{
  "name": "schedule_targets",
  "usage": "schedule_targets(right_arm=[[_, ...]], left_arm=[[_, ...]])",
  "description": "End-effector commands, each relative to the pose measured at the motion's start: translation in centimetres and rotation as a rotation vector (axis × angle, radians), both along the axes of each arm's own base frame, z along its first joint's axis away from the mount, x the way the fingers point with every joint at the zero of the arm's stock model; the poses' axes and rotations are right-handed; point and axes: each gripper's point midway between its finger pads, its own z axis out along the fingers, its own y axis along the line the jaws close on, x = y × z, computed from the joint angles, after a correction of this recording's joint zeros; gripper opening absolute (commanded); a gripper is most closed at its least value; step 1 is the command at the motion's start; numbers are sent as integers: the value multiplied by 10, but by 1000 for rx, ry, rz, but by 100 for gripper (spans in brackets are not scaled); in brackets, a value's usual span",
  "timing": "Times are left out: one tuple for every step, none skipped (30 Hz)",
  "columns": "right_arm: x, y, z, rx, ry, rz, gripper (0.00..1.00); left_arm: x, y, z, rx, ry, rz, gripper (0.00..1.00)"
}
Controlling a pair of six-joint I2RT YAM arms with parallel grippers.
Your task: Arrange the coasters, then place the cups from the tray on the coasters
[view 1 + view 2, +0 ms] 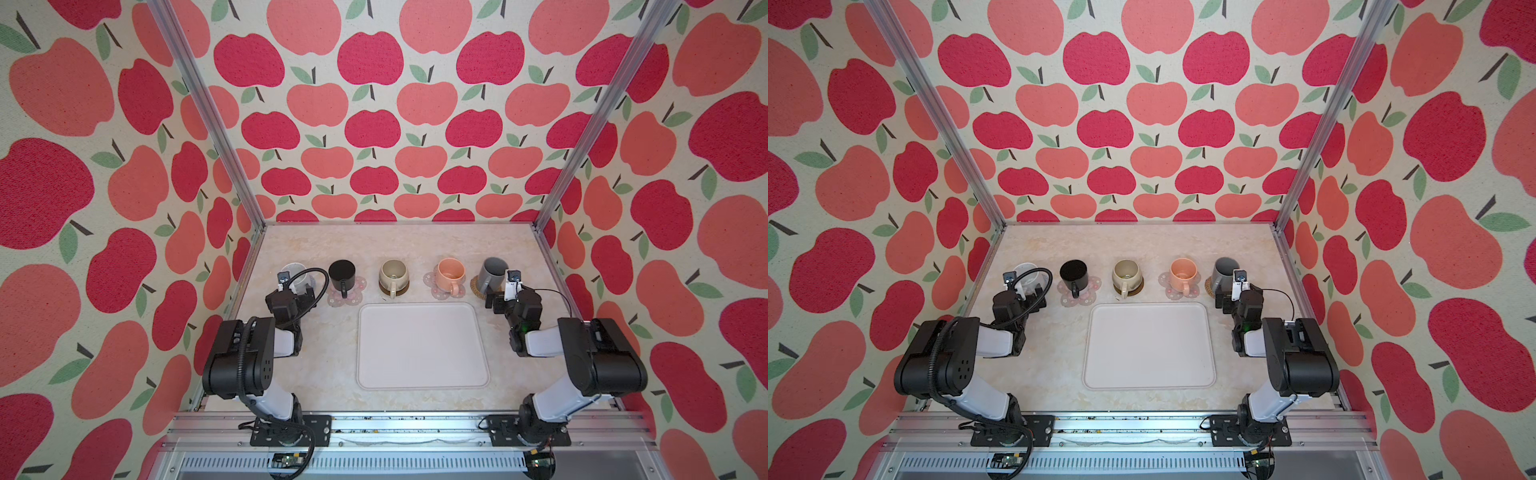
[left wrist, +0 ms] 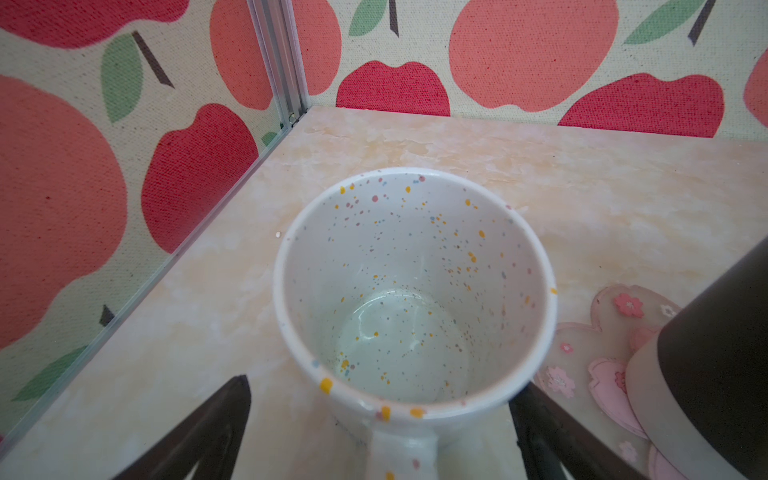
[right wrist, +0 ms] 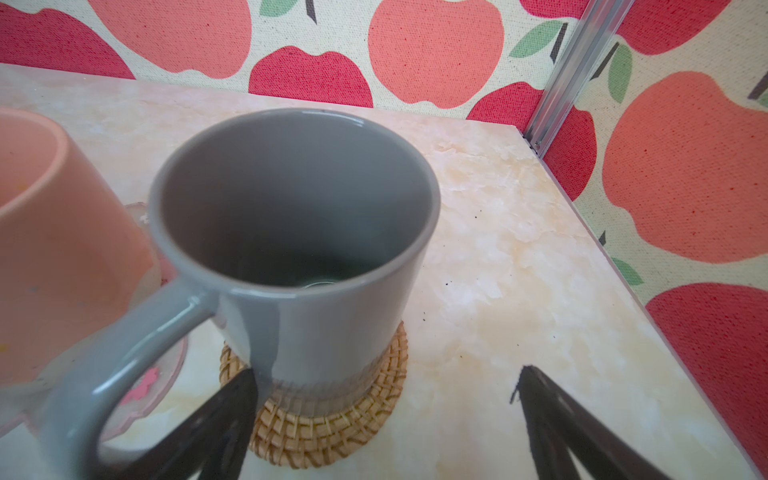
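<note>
Left fingers [image 2: 199, 436] are spread, straddling the handle of the white cup [image 2: 411, 291]. Right fingers [image 3: 561, 424] are spread, gripping nothing beside the grey cup [image 3: 324, 324] on its rattan coaster [image 3: 332, 432]. Cream marbled worktop [image 1: 415, 245], apple-print walls [image 1: 374, 124]. Five cups [image 1: 392, 274] line up across mid-frame above the tray [image 1: 424, 345]; visible handles point toward the lower edge.

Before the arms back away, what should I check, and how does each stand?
1. Pale rectangular tray free of cups: ok.
2. Tall grey mug upright on tan woven rattan coaster: ok.
3. Speckled white mug on a coaster: cannot tell, base hidden.
4. Black mug on pink flower-shaped coaster, cream rounded mug on dark brown round coaster, peach-orange mug on other pink flower-shaped coaster: ok.
5. Left gripper and right gripper open: ok.
</note>
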Motion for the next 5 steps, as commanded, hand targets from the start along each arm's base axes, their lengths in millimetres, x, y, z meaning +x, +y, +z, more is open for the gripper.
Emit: schedule_targets(right_arm=[[6, -5, 7, 13, -12, -19, 99], [5, -4, 7, 13, -12, -18, 100], [5, -4, 8, 14, -17, -18, 99], [4, -4, 9, 13, -22, -18, 99], [4, -3, 9, 8, -25, -12, 99]], left_arm=[[4, 2, 3, -1, -9, 10, 99], [4, 2, 3, -1, -11, 10, 99], [4, 1, 3, -1, -10, 10, 99], [4, 2, 3, -2, -10, 10, 99], [4, 1, 4, -2, -12, 10, 99]])
